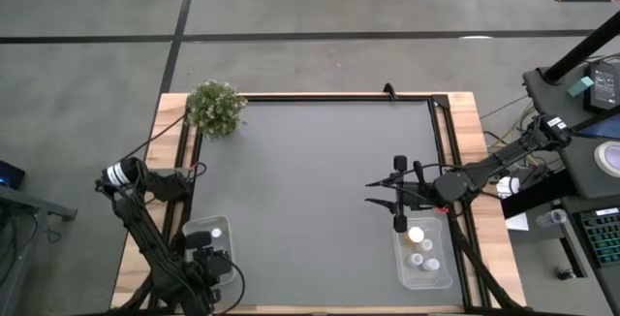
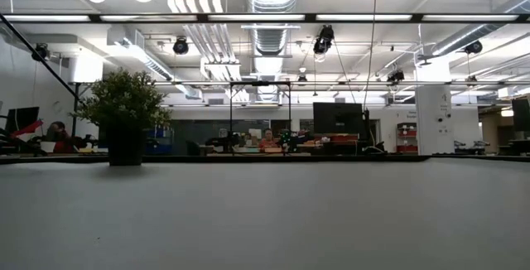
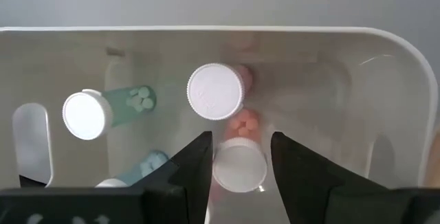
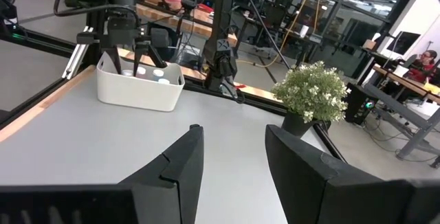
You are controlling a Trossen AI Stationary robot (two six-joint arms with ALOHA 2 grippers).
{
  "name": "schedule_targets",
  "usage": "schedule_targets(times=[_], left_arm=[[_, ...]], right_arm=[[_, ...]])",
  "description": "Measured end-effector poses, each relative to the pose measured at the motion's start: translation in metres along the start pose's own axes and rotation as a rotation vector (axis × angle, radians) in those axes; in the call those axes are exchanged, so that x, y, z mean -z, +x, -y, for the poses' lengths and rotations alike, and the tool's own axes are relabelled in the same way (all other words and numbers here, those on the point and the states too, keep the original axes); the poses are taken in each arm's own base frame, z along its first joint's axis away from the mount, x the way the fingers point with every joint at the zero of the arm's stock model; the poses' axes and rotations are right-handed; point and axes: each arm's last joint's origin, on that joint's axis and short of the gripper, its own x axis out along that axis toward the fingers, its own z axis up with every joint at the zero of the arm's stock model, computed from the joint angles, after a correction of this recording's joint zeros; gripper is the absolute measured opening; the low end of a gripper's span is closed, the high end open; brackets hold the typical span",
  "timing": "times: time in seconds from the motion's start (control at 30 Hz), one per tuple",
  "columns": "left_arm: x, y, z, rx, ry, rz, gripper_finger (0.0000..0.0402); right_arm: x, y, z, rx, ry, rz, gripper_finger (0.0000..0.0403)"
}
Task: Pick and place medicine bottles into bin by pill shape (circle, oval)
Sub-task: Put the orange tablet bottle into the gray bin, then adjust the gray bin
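Note:
My left gripper (image 3: 240, 147) points down into the white bin (image 3: 206, 33) at the table's near left (image 1: 205, 229). It is open, with a narrow gap on either side of a pink medicine bottle (image 3: 238, 163) that rests in the bin, white cap up. Beside it in the bin are another pink bottle (image 3: 216, 91), a green one (image 3: 103, 110) on its side and a blue one (image 3: 148, 162). My right gripper (image 1: 373, 195) hangs level and open above the table, next to the near right bin (image 1: 444, 279), which holds four bottles (image 1: 417, 235).
A green potted plant (image 1: 215, 108) stands at the table's far left corner. The grey table top (image 1: 310, 190) lies between the two bins. The right wrist view shows the left bin (image 4: 141, 90) with the left arm above it.

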Motion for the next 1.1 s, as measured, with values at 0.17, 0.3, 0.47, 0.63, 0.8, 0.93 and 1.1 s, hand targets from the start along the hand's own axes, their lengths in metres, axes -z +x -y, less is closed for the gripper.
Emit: schedule_targets(times=[0.17, 0.3, 0.47, 0.63, 0.8, 0.93, 1.1], left_arm=[[0.0, -0.003, -0.001, 0.008, -0.001, 0.0, 0.013], [-0.001, -0.006, -0.003, 0.018, -0.002, 0.002, 0.013], [-0.001, -0.008, -0.003, 0.025, -0.004, 0.004, 0.0131], [-0.003, -0.017, -0.007, 0.06, -0.014, 0.012, 0.0131], [-0.006, -0.031, -0.013, 0.111, -0.03, 0.023, 0.0129], [-0.009, -0.038, -0.02, 0.139, -0.047, 0.029, 0.0125], [-0.009, -0.032, -0.027, 0.114, -0.05, 0.022, 0.0075]], right_arm=[[0.0, 0.0, 0.0, 0.0, 0.0, 0.0, 0.0146], [0.0, 0.0, 0.0, 0.0, 0.0, 0.0, 0.0146], [0.0, 0.0, 0.0, 0.0, 0.0, 0.0, 0.0146], [0.0, 0.0, 0.0, 0.0, 0.0, 0.0, 0.0146], [0.0, 0.0, 0.0, 0.0, 0.0, 0.0, 0.0146], [0.0, 0.0, 0.0, 0.0, 0.0, 0.0, 0.0146], [0.0, 0.0, 0.0, 0.0, 0.0, 0.0, 0.0146]])
